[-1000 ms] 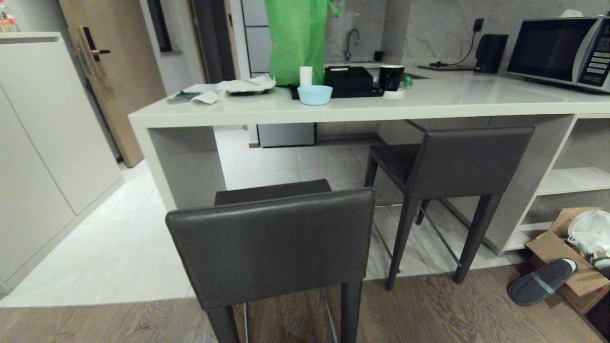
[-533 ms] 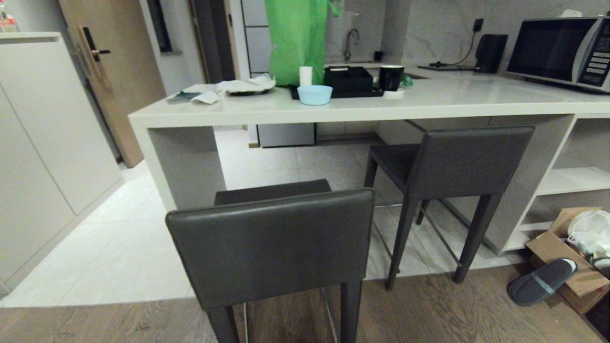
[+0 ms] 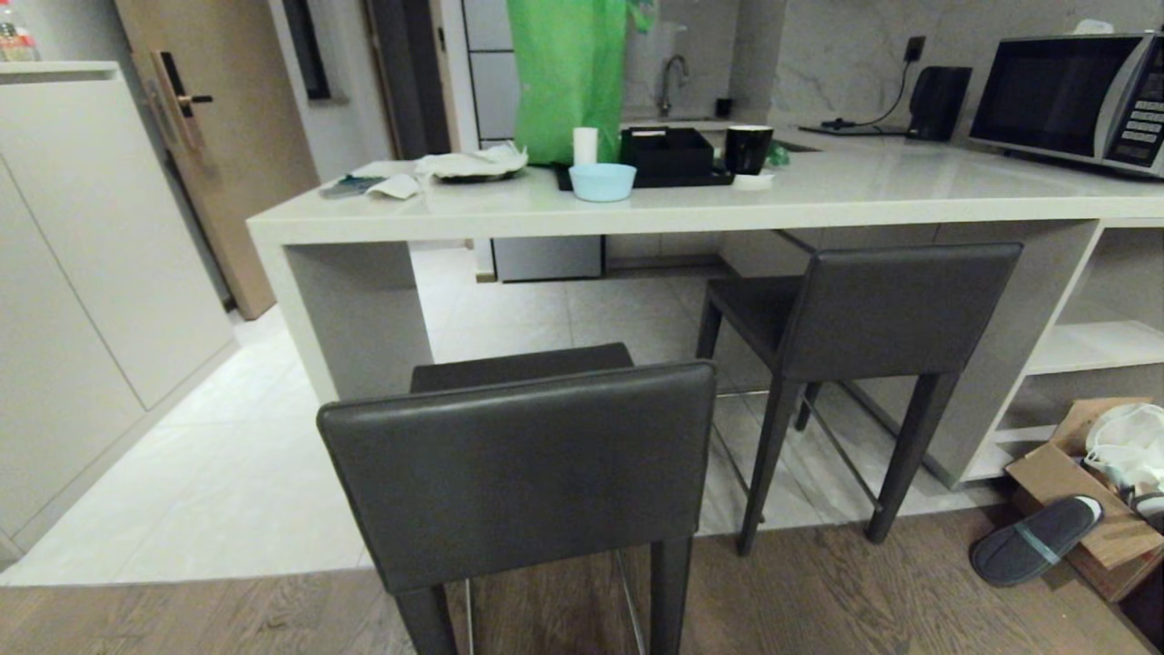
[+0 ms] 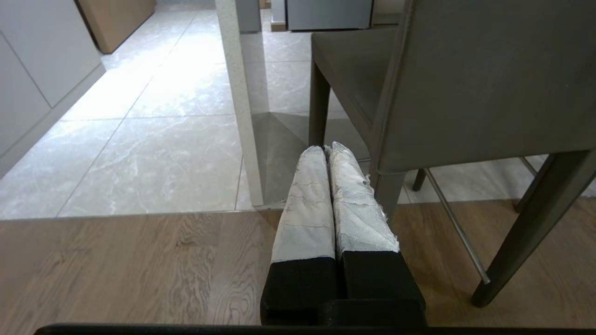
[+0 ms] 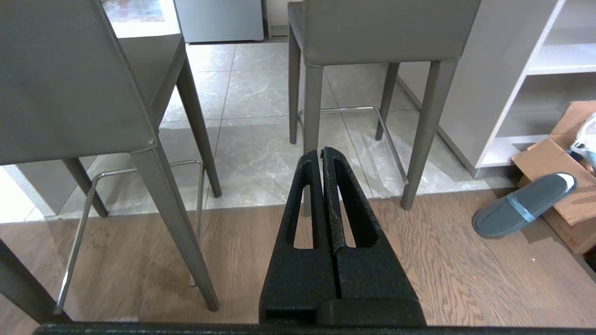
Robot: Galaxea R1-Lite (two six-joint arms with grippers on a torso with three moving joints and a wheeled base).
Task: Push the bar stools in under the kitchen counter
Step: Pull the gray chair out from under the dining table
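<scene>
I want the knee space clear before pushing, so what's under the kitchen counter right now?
Under the kitchen counter: the far stool's seat, pale floor tiles. The near stool stands mostly outside, its backrest hiding some floor.

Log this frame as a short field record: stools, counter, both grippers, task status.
near stool: rear legs on the wood floor, front legs on the tiles at the kitchen counter's edge
far stool: seat partly under the counter, backrest outside
left gripper: shut, empty, low beside the near stool
right gripper: shut, empty, between the stools
status: neither stool pushed fully in
</scene>
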